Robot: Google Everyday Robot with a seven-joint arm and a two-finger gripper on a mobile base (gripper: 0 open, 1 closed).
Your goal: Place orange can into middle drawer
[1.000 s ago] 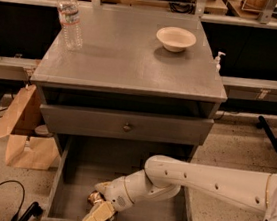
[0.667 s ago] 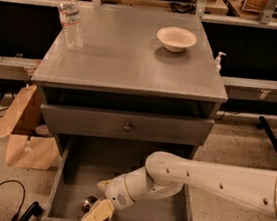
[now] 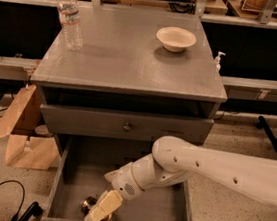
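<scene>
The middle drawer [image 3: 163, 214] is pulled out of the grey cabinet, with tall side walls and a bare floor. My gripper [image 3: 97, 210] reaches down into its front left corner on a white arm coming in from the right. It is open by the orange can [image 3: 88, 205], which shows as a small golden and dark shape at the left of the cream fingers [image 3: 104, 206], low against the drawer floor. Most of the can is hidden by the fingers.
A grey drawer front with a small round knob [image 3: 126, 127] sits above the open drawer. On the cabinet top stand a clear water bottle [image 3: 69, 18] at back left and a white bowl [image 3: 176, 38] at back right. A cardboard box [image 3: 23, 128] and cables lie on the floor at left.
My gripper has moved slightly up inside the drawer, with the orange can on the floor near the front left corner.
</scene>
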